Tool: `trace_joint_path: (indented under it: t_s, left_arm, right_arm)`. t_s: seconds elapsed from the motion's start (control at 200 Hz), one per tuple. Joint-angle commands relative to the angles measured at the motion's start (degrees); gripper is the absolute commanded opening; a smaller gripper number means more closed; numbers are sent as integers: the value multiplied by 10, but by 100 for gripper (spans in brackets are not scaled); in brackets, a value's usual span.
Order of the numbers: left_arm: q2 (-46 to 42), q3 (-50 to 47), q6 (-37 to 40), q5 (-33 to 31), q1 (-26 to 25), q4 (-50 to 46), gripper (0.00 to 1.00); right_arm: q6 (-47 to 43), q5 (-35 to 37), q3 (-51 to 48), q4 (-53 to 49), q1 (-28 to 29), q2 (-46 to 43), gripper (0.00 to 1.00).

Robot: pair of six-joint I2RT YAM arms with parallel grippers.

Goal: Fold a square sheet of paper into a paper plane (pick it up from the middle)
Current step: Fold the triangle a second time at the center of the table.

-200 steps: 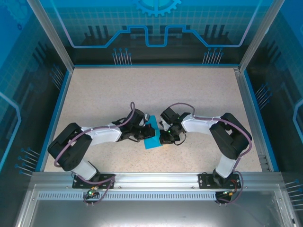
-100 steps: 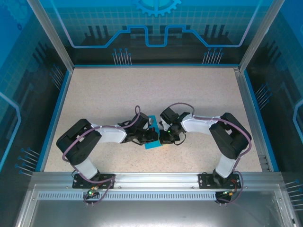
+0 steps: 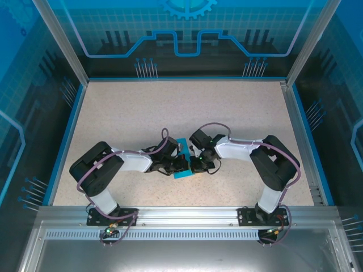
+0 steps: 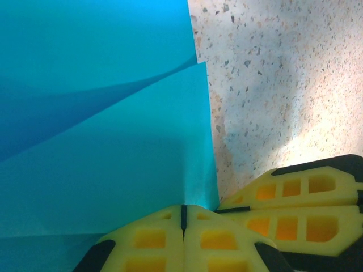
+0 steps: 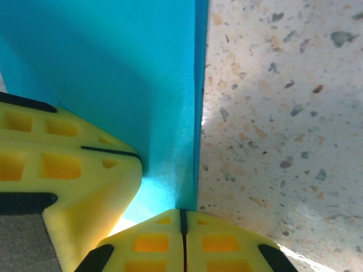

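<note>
The bright cyan-blue sheet of paper stands folded between my two grippers at the table's middle, one layer curving over another in the left wrist view. My left gripper is shut, its yellow fingertips pressing on top of the paper. My right gripper is shut too, and in the right wrist view it clamps the paper's folded edge. The two grippers sit side by side, almost touching. Most of the paper is hidden under them in the top view.
Speckled beige tabletop spreads all around, bounded by a blue rim and transparent walls. In the left wrist view the right gripper's yellow fingers lie close on the right; in the right wrist view the left gripper's fingers crowd the left.
The left arm's elbow has swung rightward and its gripper has closed in over the paper, covering more of it. The right arm has barely shifted.
</note>
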Motion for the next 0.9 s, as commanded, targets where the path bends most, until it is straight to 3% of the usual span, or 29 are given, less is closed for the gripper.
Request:
trace_joint_path:
  t_s: [0.0, 0.895]
  left_arm:
    - [-4, -10, -13, -64, -2, -26, 4]
    - [-64, -81, 17, -99, 120, -16, 4]
  right_arm:
    - [5, 96, -50, -64, 25, 85, 6]
    - [9, 113, -35, -75, 31, 105, 6]
